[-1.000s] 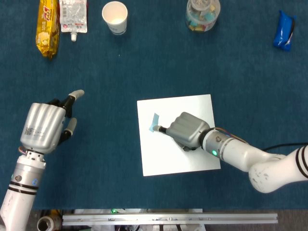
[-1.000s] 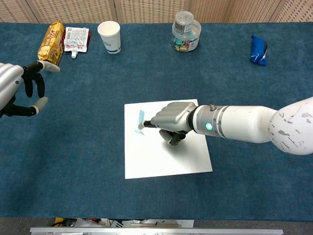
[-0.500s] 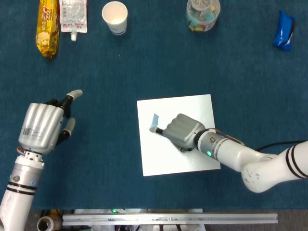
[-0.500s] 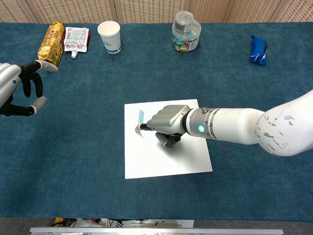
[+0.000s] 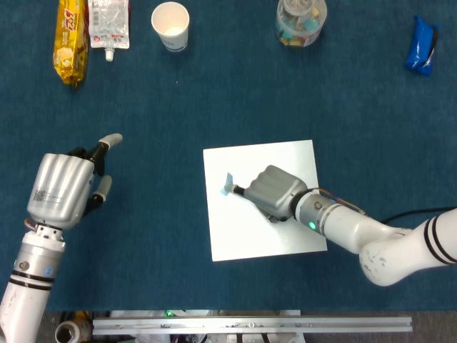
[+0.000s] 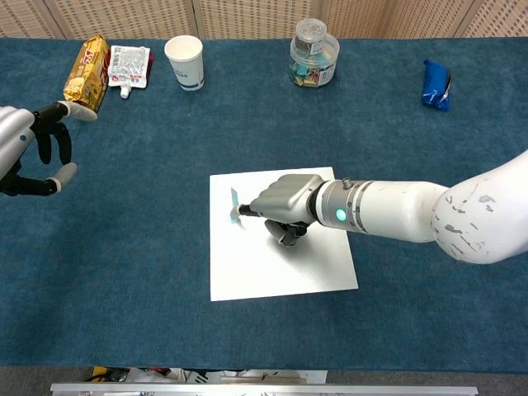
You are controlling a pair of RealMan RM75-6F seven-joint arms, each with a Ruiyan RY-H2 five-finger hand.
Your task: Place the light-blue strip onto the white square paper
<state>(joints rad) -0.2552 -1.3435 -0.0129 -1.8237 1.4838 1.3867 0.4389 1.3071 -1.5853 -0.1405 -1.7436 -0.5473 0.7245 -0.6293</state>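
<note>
1. My right robot hand pressed the light-blue strip down with one fingertip, on the left part of the white square paper.
2. The paper lay flat on the blue desk.
3. My left robot hand hung apart, fingers loosely spread, holding nothing.

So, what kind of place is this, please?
Probably a lab or robot test bench, not a home: a table in blue cloth, snacks and a paper cup lined along the far edge, and the right hand pressing a light-blue strip onto white square paper.
</note>
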